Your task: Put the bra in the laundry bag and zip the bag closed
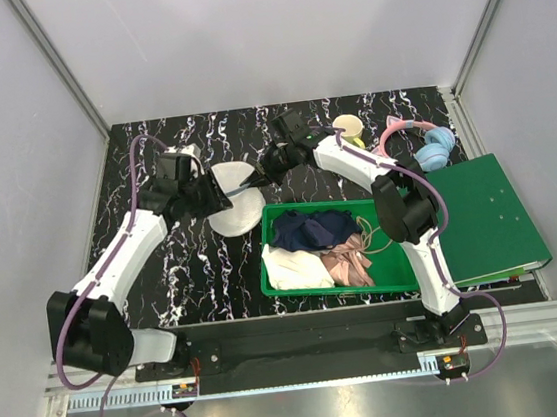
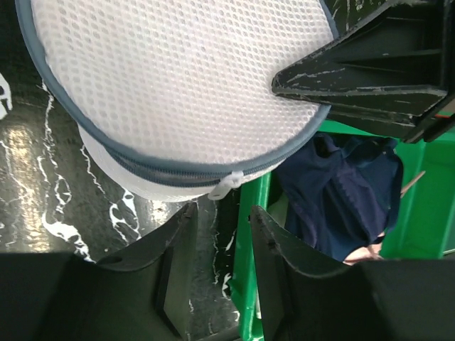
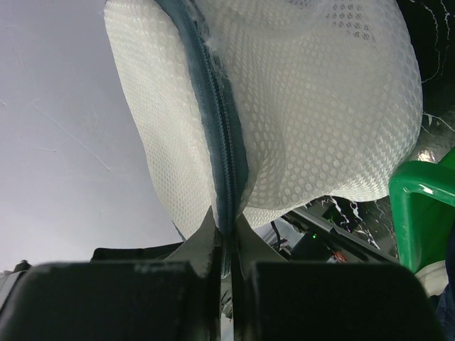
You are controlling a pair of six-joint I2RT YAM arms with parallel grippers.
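The laundry bag [image 1: 236, 211] is a white mesh round case with a grey-blue rim zipper, lying left of the green bin. It fills part of the left wrist view [image 2: 185, 78] and the right wrist view [image 3: 320, 121]. My right gripper [image 3: 227, 229] is shut on the bag's zipper rim [image 3: 222, 156]; from above it [image 1: 250, 182] reaches in from the right. My left gripper [image 2: 220, 217] is open and empty, its jaws just short of the white zipper pull [image 2: 226, 186]; from above it [image 1: 212, 191] sits at the bag's left side. The bra is not in view.
A green bin [image 1: 298, 290] holds a navy garment [image 1: 306, 229], a flat cream cloth [image 1: 295, 267] and a pink-beige satin garment [image 1: 350, 261]. A green binder [image 1: 485, 210] lies at the right. Pink and blue headphones [image 1: 422, 147] and a yellow mug [image 1: 351, 128] stand at the back.
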